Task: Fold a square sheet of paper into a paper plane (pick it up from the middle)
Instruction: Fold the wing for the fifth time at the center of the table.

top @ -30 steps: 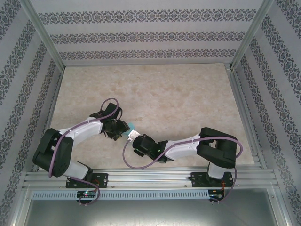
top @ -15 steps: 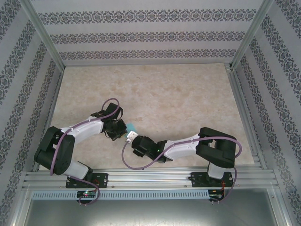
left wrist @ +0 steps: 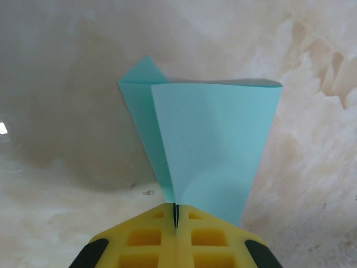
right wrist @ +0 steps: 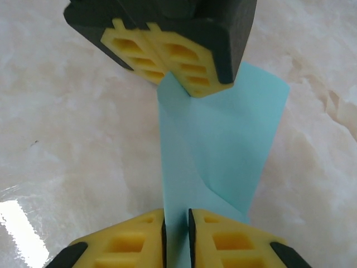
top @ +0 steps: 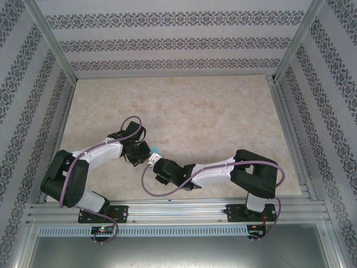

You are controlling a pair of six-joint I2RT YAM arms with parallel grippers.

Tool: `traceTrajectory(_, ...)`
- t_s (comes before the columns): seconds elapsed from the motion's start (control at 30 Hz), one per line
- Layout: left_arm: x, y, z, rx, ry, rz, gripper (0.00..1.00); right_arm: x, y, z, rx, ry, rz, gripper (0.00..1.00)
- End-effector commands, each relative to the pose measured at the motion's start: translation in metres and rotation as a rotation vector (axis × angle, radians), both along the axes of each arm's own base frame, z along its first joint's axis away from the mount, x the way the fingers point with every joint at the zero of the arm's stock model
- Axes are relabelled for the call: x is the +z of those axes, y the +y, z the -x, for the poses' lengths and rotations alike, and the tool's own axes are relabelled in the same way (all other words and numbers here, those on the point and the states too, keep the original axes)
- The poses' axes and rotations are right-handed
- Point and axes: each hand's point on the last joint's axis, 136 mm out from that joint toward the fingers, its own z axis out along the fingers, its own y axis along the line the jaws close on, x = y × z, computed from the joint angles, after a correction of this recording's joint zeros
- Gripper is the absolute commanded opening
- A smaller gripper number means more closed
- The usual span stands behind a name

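Observation:
The turquoise square sheet of paper (left wrist: 215, 139) is folded into a tapering wedge, with a small triangular flap at its far left corner. It hangs just above the marble table (top: 195, 106). My left gripper (left wrist: 176, 215) is shut on the narrow end, its yellow pads pressed together on the fold. In the right wrist view the left gripper (right wrist: 192, 88) pinches the far end of the paper (right wrist: 223, 139). My right gripper (right wrist: 176, 224) straddles the near end, its jaws a narrow gap apart around the sheet. From above, both grippers meet at the paper (top: 155, 150).
Aluminium frame rails (top: 167, 209) run along the near edge, and patterned walls (top: 167, 44) close the other sides. The beige marble top stretches bare behind and to the right of the arms.
The right gripper has slid a little left, closer to the left gripper, and its jaws now stand slightly apart. The left arm has barely moved.

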Motion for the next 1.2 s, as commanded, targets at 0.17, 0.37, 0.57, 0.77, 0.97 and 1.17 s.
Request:
traceTrajectory(0.17, 0.003, 0.002, -0.004, -0.008, 0.005, -0.007, 0.00, -0.007, -0.001, 0.002, -0.028, 0.075, -0.040, 0.06)
traceTrajectory(0.37, 0.010, 0.004, -0.006, -0.012, -0.025, -0.018, 0.14, -0.016, 0.000, 0.007, -0.056, 0.237, -0.142, 0.04)
traceTrajectory(0.57, 0.033, 0.017, -0.012, -0.016, -0.094, -0.085, 0.38, -0.006, 0.002, 0.002, -0.106, 0.366, -0.302, 0.03)
traceTrajectory(0.77, 0.042, 0.026, -0.006, -0.032, -0.120, -0.122, 0.49, 0.001, 0.002, -0.006, -0.137, 0.499, -0.444, 0.02)
traceTrajectory(0.97, 0.036, 0.008, -0.004, -0.060, -0.140, -0.013, 0.50, 0.001, 0.000, -0.014, -0.182, 0.608, -0.536, 0.02)
traceTrajectory(1.17, 0.036, -0.007, -0.012, -0.082, -0.177, 0.066, 0.58, 0.006, 0.000, -0.018, -0.184, 0.642, -0.573, 0.02)
